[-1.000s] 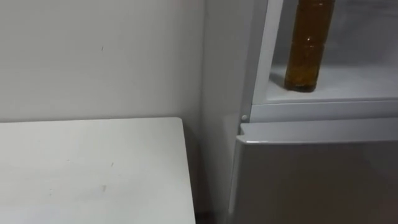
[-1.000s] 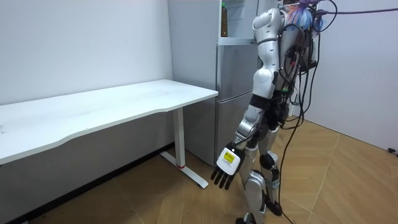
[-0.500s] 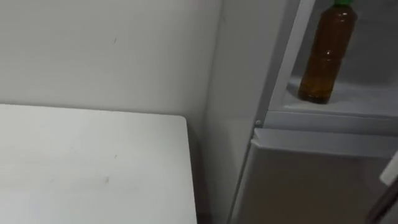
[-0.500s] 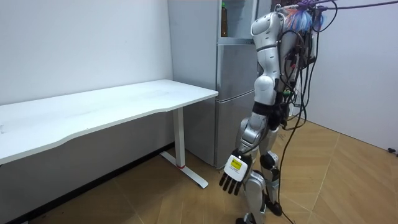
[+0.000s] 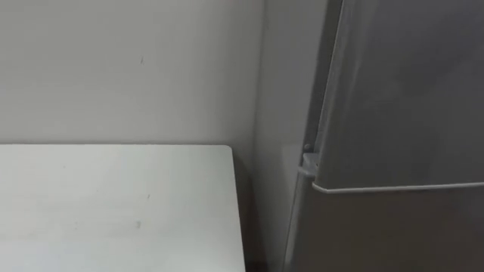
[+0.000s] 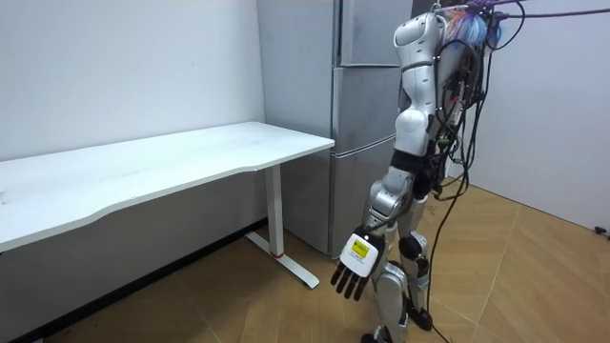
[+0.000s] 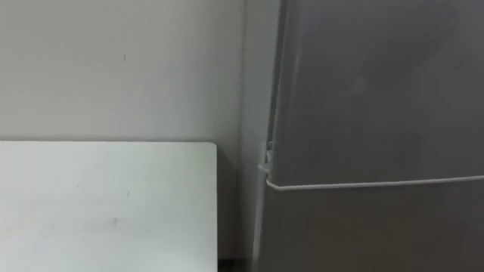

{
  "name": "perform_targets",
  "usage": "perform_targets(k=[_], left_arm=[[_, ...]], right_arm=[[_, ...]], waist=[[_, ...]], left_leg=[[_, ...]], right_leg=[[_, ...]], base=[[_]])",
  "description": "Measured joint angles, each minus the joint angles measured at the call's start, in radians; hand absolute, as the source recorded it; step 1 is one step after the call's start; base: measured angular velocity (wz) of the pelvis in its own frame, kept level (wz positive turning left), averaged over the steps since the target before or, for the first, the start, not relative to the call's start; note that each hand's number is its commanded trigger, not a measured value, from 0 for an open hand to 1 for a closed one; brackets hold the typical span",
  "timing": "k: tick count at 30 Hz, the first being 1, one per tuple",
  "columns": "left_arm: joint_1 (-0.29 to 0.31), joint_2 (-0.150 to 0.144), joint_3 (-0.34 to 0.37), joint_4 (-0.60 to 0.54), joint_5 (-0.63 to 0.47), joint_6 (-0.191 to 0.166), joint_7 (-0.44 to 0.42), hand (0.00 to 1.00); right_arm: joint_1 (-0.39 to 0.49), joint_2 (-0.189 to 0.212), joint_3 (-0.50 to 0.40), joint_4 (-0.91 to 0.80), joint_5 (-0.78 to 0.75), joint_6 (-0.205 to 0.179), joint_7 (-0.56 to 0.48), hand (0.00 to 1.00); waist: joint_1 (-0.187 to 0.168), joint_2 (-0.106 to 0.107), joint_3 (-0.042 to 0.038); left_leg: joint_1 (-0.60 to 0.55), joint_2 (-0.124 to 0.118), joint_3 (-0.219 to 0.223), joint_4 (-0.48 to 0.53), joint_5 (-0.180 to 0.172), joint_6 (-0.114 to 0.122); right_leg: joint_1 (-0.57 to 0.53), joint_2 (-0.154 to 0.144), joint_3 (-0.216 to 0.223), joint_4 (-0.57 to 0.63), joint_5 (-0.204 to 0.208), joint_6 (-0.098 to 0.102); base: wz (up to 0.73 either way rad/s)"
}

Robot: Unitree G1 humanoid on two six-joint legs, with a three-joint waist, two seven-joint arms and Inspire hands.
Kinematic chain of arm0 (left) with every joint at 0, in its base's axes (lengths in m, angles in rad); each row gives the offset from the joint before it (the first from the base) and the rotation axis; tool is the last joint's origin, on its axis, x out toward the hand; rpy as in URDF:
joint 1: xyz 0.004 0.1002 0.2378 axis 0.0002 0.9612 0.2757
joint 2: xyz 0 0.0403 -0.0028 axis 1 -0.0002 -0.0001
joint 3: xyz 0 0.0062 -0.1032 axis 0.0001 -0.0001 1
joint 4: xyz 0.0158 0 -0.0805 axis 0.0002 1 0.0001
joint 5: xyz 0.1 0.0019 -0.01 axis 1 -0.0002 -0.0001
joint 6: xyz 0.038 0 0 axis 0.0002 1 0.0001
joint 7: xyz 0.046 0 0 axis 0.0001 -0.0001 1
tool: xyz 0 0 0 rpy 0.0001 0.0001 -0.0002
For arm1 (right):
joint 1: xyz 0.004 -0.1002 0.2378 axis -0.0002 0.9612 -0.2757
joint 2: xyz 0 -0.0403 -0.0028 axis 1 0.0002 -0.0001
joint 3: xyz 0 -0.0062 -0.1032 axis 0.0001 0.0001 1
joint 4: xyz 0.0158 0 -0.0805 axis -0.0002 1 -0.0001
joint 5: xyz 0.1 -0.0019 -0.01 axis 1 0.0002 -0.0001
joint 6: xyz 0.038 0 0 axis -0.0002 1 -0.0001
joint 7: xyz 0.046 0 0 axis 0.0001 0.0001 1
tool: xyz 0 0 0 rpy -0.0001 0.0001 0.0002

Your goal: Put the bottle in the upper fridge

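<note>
The upper fridge door is closed, its grey front close before me, and the bottle is hidden behind it. Below it, a thin seam separates it from the lower door. In the room view I stand upright right in front of the tall grey fridge. My left hand hangs low beside my leg with straight fingers and nothing in it.
A white table stands to my left against the pale wall, its right edge a short gap from the fridge side. In the room view the table stretches toward the room view's left over a wooden floor.
The upper door has swung shut over the shelf where the brown bottle stood, hiding it. My left hand stays hanging by my leg, swaying slightly.
</note>
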Motion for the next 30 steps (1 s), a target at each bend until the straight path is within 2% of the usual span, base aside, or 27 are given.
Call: perform_targets(k=[2,5,7,12,16,23,27,30], left_arm=[[0.0,0.0,0.0,0.001,0.001,-0.001,-0.001,0.0],[0.0,0.0,0.0,-0.002,0.003,-0.006,-0.003,0.0],[-0.001,0.0,-0.002,-0.002,0.008,-0.006,-0.004,0.0],[-0.019,0.001,-0.008,-0.003,0.027,-0.007,-0.004,0.0],[-0.039,0.002,-0.043,-0.002,0.027,-0.01,-0.006,0.0],[-0.035,0.002,-0.046,0.0,0.028,-0.006,-0.004,0.0],[-0.042,0.0,-0.066,0.0,0.029,-0.003,0.0,0.0],[-0.043,0.0,-0.073,0.004,0.029,0.002,0.0,0.0]], right_arm=[[-0.014,0.0,-0.001,-0.001,-0.001,-0.001,0.0,0.0],[-0.038,0.0,-0.002,-0.018,-0.001,-0.006,0.001,0.0],[-0.052,0.0,-0.001,-0.024,-0.005,-0.025,0.007,0.0],[-0.093,-0.001,0.052,-0.023,-0.007,-0.035,0.044,0.0],[-0.152,-0.013,0.117,-0.022,0.006,-0.035,0.097,0.0],[-0.174,-0.017,0.134,-0.019,0.007,-0.032,0.156,0.0],[-0.176,-0.017,0.191,-0.015,0.006,-0.029,0.159,0.0],[-0.191,-0.017,0.239,-0.015,0.006,-0.019,0.184,0.0]], waist=[[0.0,-0.005,0.0013],[-0.001,-0.009,-0.0015],[0.0,-0.01,-0.0011],[0.006,0.008,0.0],[0.02,0.026,0.0045],[0.032,0.028,0.0062],[0.051,0.029,0.0061],[0.067,0.033,0.0003]], left_leg=[[0.006,0.0,-0.001,-0.001,0.0,0.0],[0.007,0.001,-0.002,-0.001,0.0,0.0],[0.01,0.001,-0.004,-0.001,0.0,0.0],[0.01,0.001,-0.018,0.001,0.0,0.0],[0.005,0.002,-0.026,0.005,0.0,0.0],[0.005,0.0,-0.037,0.007,0.0,0.0],[0.005,0.0,-0.037,0.008,0.0,0.0],[0.007,0.0,-0.038,0.007,0.0,0.0]], right_leg=[[0.008,0.001,0.0,-0.008,0.0,0.0],[0.012,0.002,-0.001,-0.013,0.001,0.0],[0.021,0.002,-0.005,-0.019,0.002,0.001],[0.034,0.002,-0.023,-0.022,0.007,0.002],[0.033,0.001,-0.029,-0.015,0.007,0.002],[0.04,-0.002,-0.043,-0.021,0.007,0.001],[0.041,0.0,-0.041,-0.033,0.007,0.001],[0.044,0.001,-0.042,-0.031,0.007,0.001]], base=[[0.0],[0.0],[0.04],[0.08],[0.05],[0.06],[-0.01],[0.0]])
